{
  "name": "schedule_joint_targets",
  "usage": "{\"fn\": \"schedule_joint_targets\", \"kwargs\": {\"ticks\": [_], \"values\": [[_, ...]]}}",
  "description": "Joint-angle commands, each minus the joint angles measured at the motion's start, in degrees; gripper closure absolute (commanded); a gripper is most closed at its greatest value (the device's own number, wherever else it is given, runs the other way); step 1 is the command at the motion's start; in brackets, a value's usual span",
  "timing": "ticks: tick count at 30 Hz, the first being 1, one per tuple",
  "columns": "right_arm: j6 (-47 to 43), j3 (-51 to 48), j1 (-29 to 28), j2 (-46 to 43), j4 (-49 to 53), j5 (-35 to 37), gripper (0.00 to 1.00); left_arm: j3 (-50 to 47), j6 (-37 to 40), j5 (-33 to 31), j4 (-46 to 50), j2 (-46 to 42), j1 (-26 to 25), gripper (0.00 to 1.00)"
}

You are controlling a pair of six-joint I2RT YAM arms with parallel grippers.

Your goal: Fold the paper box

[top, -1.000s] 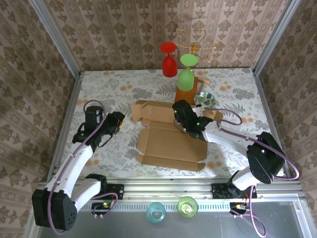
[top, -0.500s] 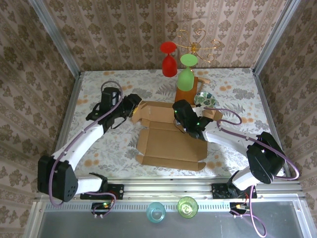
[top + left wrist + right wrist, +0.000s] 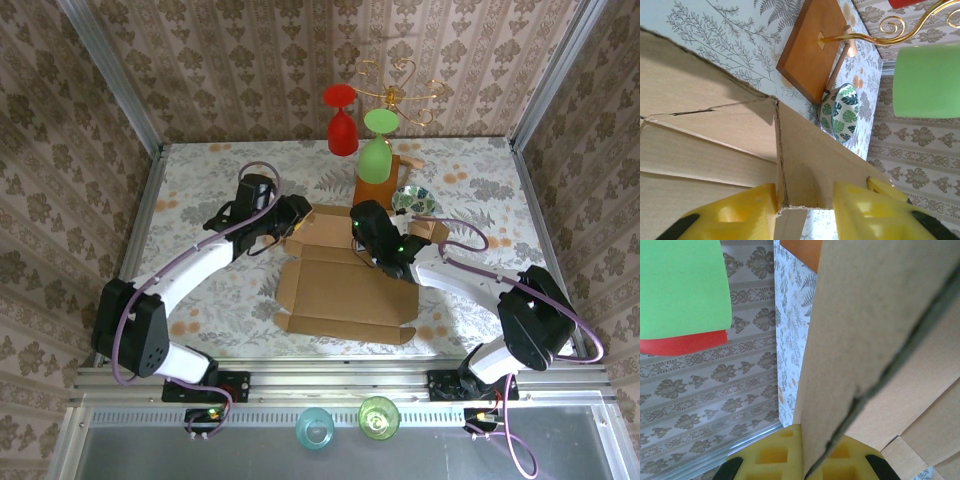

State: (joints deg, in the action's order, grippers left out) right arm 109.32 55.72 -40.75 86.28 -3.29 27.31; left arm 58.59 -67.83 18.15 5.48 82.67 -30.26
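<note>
We see paper box (image 3: pixel 345 290) lying opened out just in front of wooden stand base (image 3: pixel 372 190), its far wall raised on side nearest base. We find right gripper (image 3: pixel 368 236) just in front of base, pads clamped on upright cardboard flap. We find left gripper (image 3: pixel 291 222) left of base at box's far left corner, yellow fingers (image 3: pixel 740 217) spread wide, straddling corner flap. Leaf-pattern bowl (image 3: pixel 412 201) sits just right of base. Green glass (image 3: pixel 376 152) and red glass (image 3: pixel 342 125) hang above base.

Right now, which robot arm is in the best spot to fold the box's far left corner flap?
Left. The left gripper has its open fingers on either side of that flap of the paper box. The right gripper is busy clamping the back panel further right.
</note>
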Motion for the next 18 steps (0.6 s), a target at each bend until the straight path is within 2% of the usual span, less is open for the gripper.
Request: {"fn": "schedule_joint_targets", "kwargs": {"ticks": [1, 3, 8, 13, 18], "values": [[-0.6, -1.1, 0.3, -0.1, -0.1, 0.1, 1.00, 1.9, 0.8, -0.7, -1.4, 0.6, 0.0, 0.72], [-0.8, -1.3, 0.6, -0.2, -0.2, 0.0, 1.00, 1.9, 1.4, -1.0, -0.5, 0.2, 0.2, 0.74], [-5.7, -2.5, 1.8, -1.0, -2.9, -0.8, 1.00, 3.2, 6.5, -3.2, 8.2, -5.2, 3.0, 0.55], [-14.3, -7.3, 3.5, -0.9, -15.5, -4.2, 1.00, 0.0, 12.1, -3.6, 15.8, -13.7, 13.6, 0.55], [-20.9, -9.2, 4.4, 0.6, -26.5, -7.7, 1.00, -5.5, 15.8, -2.0, 16.4, -19.3, 22.9, 0.59]]}}
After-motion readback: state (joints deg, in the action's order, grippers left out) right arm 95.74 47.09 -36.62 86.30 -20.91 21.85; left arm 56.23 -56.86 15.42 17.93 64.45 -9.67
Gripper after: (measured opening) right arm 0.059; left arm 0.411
